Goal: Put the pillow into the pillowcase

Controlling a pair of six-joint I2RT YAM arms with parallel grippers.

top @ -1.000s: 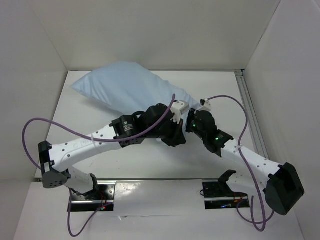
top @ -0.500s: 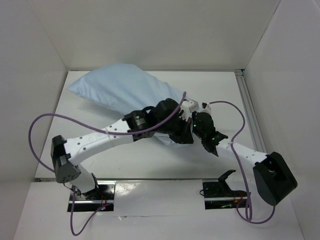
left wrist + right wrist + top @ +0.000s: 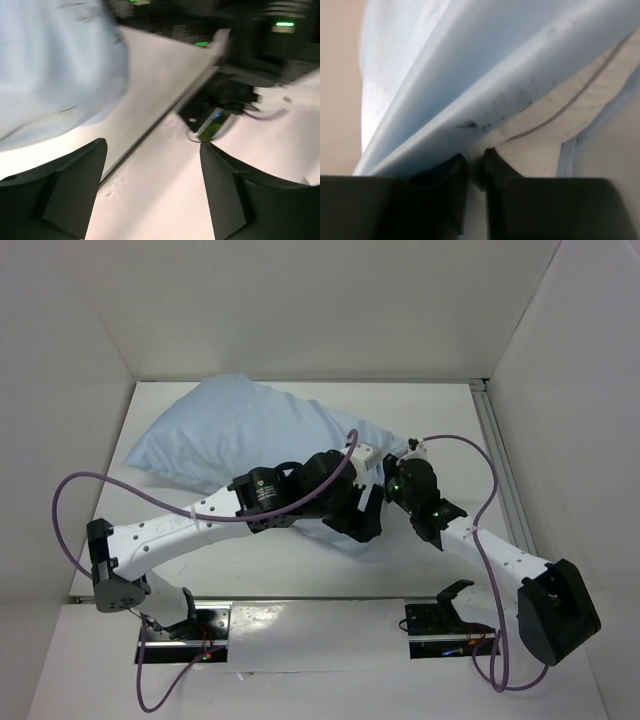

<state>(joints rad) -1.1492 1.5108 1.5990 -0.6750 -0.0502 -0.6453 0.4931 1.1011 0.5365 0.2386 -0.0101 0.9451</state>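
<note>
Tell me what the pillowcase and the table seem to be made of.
The pillowcase looks like thin, matte, light blue cloth: it folds and creases softly. The table seems a hard, smooth white board, perhaps laminate: flat, without wrinkles.

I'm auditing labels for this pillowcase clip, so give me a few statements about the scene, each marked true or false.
1. The left gripper is wide open with nothing in it. True.
2. The pillowcase is dark green. False: it is light blue.
3. White pillow shows at the pillowcase's opening in the right wrist view. True.
4. Both grippers are parked far from the pillowcase. False: the left gripper and the right gripper are both at its near right end.
</note>
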